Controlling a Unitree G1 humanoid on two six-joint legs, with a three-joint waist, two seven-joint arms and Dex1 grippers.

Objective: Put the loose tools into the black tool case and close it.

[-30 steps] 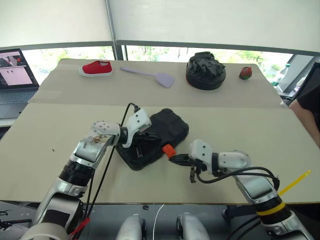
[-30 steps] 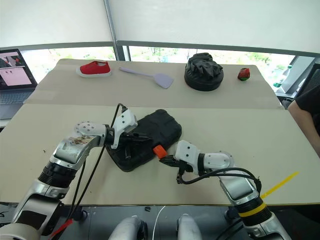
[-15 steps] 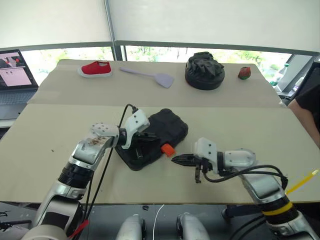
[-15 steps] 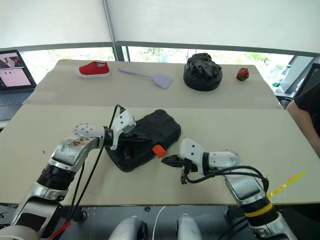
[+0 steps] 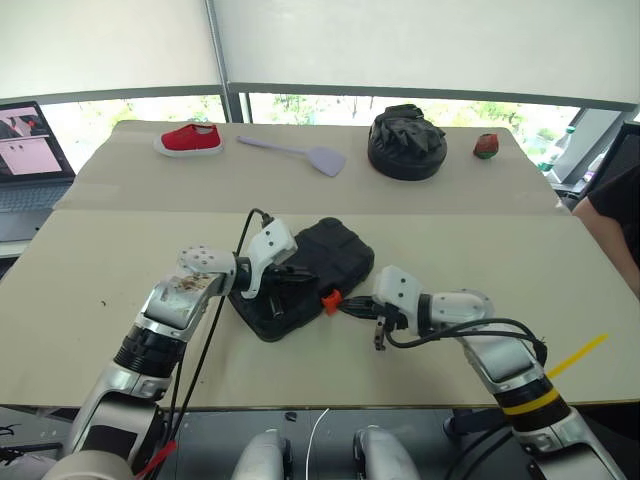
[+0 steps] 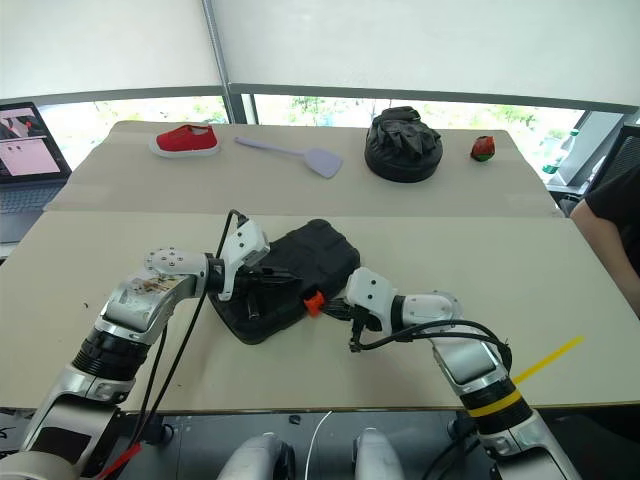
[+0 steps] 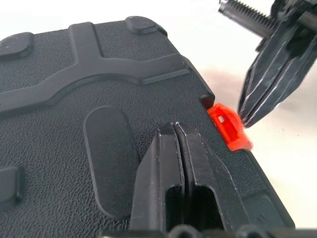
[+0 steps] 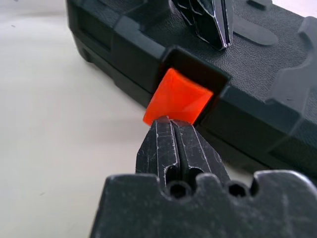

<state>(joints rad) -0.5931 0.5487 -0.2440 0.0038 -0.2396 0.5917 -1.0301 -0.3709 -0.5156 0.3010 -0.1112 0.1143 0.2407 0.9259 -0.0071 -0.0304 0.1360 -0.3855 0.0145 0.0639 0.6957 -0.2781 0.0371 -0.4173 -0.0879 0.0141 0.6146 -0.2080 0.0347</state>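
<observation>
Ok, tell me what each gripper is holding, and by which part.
Nothing. Both are shut empty: left gripper presses the black tool case lid, right gripper tip meets the orange latch.

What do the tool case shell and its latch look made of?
Tool case: looks like moulded hard plastic, matte black with a fine pebbled grain and raised ribs pressed into the lid. Latch: smooth, slightly glossy orange plastic, with soft highlights and crisp moulded edges. Neither shows any metal sheen, though that's judged by look alone.
</observation>
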